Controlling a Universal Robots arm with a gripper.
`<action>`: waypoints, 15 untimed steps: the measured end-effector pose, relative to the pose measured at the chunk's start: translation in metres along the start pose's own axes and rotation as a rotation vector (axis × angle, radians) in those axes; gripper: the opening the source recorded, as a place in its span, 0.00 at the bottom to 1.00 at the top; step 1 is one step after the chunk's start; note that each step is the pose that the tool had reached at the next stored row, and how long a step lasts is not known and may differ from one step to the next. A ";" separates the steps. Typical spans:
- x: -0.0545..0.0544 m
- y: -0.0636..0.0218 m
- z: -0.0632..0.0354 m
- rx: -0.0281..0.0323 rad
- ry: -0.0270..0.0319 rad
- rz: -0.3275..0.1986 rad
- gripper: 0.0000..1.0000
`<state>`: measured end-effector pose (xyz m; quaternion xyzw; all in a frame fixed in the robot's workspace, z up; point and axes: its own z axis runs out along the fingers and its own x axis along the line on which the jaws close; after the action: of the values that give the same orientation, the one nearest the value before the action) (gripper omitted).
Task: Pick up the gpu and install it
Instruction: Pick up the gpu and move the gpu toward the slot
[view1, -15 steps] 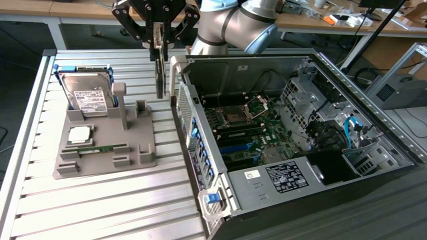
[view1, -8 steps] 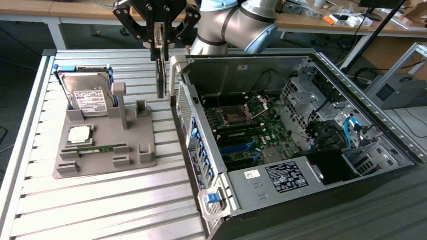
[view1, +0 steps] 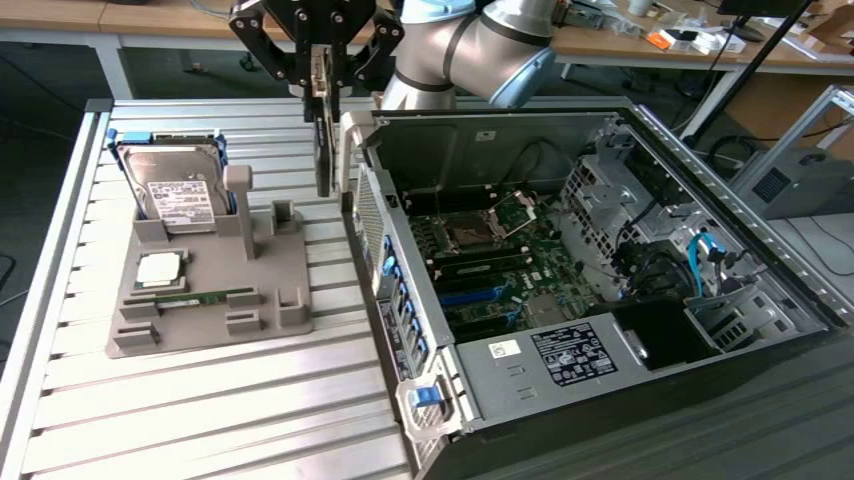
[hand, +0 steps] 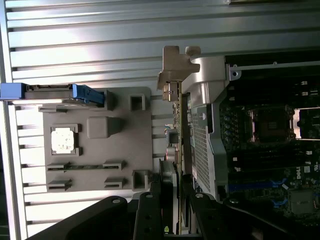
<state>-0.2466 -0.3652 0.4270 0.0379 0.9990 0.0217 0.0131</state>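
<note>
The gpu (view1: 322, 140) hangs edge-on as a thin dark card, held upright in the air by my gripper (view1: 320, 80), which is shut on its upper end. It hovers over the gap between the grey parts holder (view1: 287, 310) and the near wall of the open computer case (view1: 400, 290). In the wrist view the gpu (hand: 178, 125) runs as a narrow strip with its tan metal bracket (hand: 171, 65) at the far end, beside the case's perforated wall. My gripper (hand: 175, 192) clamps the card between its black fingers (hand: 155, 210).
The grey holder carries a silver hard drive (view1: 180, 195) in a blue frame, a CPU (view1: 160, 267) and a green RAM stick (view1: 200, 297). The case shows its motherboard (view1: 494, 260), drive cage (view1: 614, 190) and power supply (view1: 574, 350). Ribbed metal table (view1: 200, 410) around.
</note>
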 end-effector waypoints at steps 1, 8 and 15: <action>0.000 0.0000 0.0000 0.0000 0.0000 0.000 0.27; -0.002 0.0001 0.0000 0.0000 0.0000 0.000 0.27; -0.003 0.0003 0.0001 0.0000 0.0001 0.000 0.27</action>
<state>-0.2431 -0.3652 0.4270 0.0379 0.9990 0.0217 0.0131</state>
